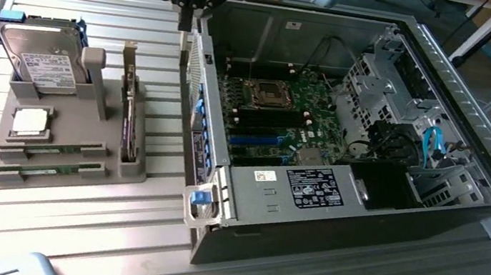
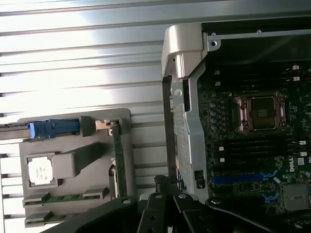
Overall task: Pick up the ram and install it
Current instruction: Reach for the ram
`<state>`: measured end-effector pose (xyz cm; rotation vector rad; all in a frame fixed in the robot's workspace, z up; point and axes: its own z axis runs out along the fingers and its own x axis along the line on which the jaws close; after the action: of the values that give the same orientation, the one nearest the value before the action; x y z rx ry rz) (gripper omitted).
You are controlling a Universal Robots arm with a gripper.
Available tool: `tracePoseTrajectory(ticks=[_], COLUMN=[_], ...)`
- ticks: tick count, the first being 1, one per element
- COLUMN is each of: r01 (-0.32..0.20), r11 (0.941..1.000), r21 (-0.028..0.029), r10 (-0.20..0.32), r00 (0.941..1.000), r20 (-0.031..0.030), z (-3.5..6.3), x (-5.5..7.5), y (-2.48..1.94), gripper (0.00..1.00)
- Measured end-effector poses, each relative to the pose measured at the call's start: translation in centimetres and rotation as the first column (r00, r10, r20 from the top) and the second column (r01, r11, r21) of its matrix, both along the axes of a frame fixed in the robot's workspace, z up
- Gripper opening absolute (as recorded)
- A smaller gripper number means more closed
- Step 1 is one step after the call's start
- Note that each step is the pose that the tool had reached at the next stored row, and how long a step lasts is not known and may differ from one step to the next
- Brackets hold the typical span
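Note:
Two green ram sticks lie side by side in the front slots of a grey holder (image 1: 114,171): one ram stick (image 1: 53,151) (image 2: 65,197) and its twin (image 1: 48,171) (image 2: 43,217) closer to the front edge. My gripper (image 1: 184,24) (image 2: 165,184) hangs high above the gap between the holder and the open computer case (image 1: 331,214). Its dark fingers converge to a point, shut with nothing between them. The motherboard (image 1: 310,121) (image 2: 228,160) lies exposed inside the case, with long dark memory slots (image 2: 257,145) beside the processor socket (image 1: 268,96) (image 2: 261,112).
The holder also carries a hard drive (image 1: 39,62), a square silver processor chip (image 1: 29,121) (image 2: 40,171) and an upright expansion card (image 1: 130,118) (image 2: 118,160). The case's metal side wall (image 1: 196,94) (image 2: 187,136) rises between holder and motherboard. The ribbed metal table (image 1: 68,235) surrounds them.

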<state>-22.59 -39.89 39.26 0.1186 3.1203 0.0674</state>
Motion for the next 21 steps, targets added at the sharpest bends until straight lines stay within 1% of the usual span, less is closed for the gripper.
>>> tracePoseTrajectory(ticks=[15, 17, 21], r01=[0.000, 0.000, 0.000], r11=[1.0000, 1.0000, 1.0000], r21=[0.0000, 0.0000, -0.0001], r10=[0.000, 0.000, 0.000], r00=[1.0000, 1.0000, 1.0000], r20=[-0.0015, -0.0016, -0.0020], z=[-0.02, -0.03, -0.04], x=[-4.0, -4.8, -5.9], y=[0.00, 0.00, 0.00], gripper=[0.11, 0.11, 0.11])
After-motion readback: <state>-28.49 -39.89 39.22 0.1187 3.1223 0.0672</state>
